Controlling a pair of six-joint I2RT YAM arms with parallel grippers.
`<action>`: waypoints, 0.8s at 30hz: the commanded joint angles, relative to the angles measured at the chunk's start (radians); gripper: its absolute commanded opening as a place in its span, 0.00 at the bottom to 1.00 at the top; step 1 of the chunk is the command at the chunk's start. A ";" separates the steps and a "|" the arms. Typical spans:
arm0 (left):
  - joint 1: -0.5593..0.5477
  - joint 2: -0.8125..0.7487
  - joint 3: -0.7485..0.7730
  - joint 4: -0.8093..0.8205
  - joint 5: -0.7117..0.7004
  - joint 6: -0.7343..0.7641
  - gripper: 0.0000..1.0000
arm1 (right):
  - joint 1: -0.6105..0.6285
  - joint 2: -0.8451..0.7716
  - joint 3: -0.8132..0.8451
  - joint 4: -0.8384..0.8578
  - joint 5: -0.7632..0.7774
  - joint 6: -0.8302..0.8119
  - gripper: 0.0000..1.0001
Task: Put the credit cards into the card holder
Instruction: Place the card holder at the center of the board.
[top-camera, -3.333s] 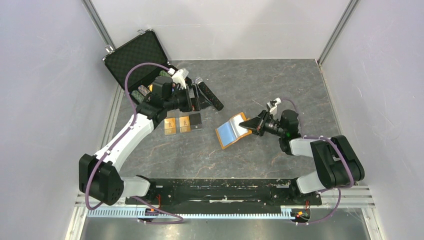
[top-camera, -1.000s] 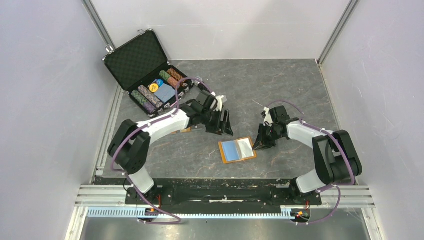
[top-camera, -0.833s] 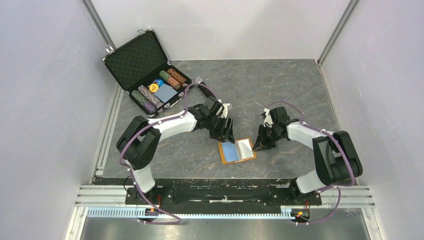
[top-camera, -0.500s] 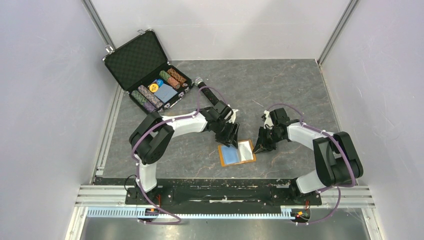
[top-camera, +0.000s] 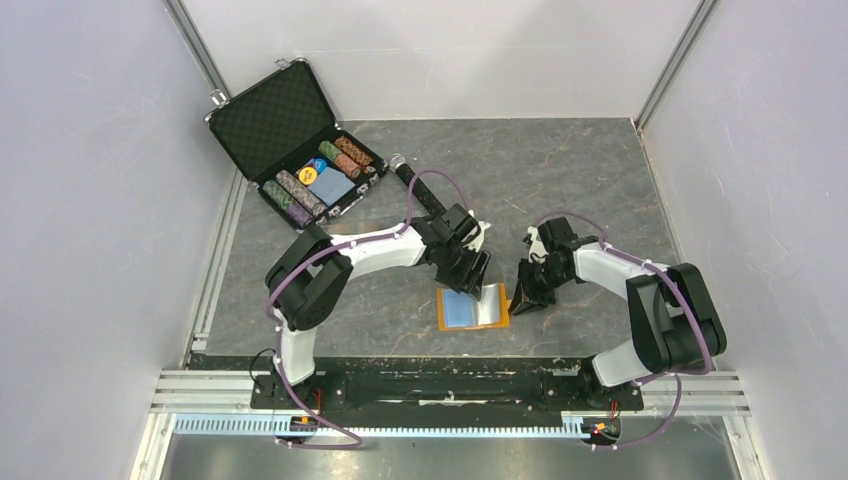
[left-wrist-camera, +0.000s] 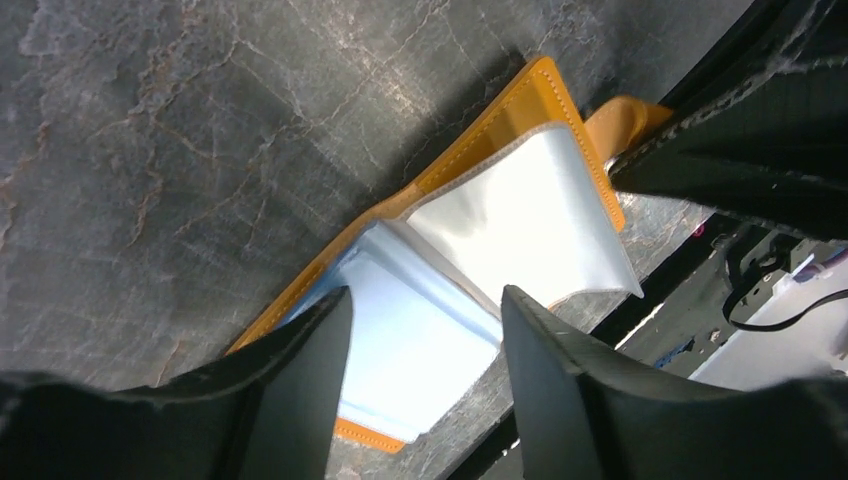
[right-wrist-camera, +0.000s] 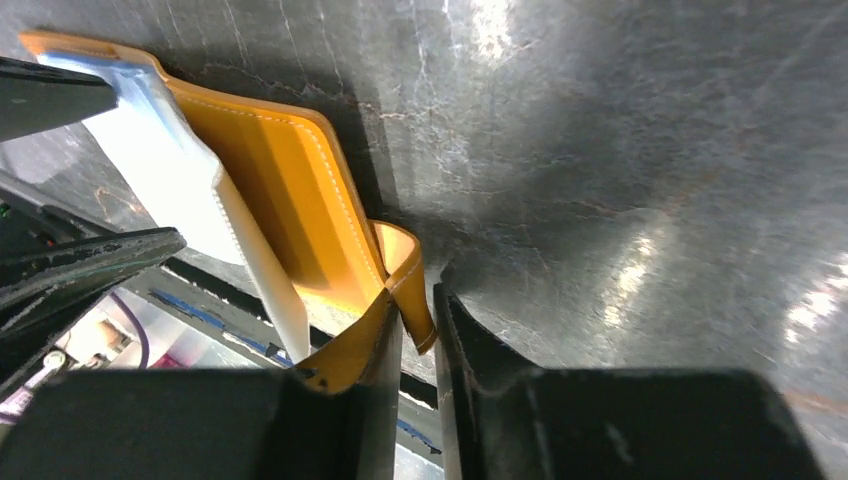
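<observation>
Your right gripper (right-wrist-camera: 418, 305) pinches the wallet (right-wrist-camera: 290, 190) by its tab (right-wrist-camera: 408, 262); your left gripper (left-wrist-camera: 425, 305) hangs open, empty. A tug could flip the wallet shut.

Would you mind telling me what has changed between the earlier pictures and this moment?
The left gripper swung from by the chip case rightward and nearer, and now hovers open over the card holder. The right gripper, pinching the holder's orange tab throughout, drew it toward the arm bases. The chip case stayed put.
</observation>
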 joint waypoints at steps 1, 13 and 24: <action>0.004 -0.073 0.013 -0.070 -0.143 0.083 0.69 | 0.005 -0.036 0.123 -0.116 0.122 -0.048 0.24; 0.158 -0.271 0.024 0.024 0.056 -0.039 0.85 | 0.046 -0.028 0.332 -0.125 0.114 -0.067 0.53; 0.533 -0.449 -0.174 0.076 0.183 -0.183 0.84 | 0.180 0.136 0.505 -0.075 0.090 -0.066 0.56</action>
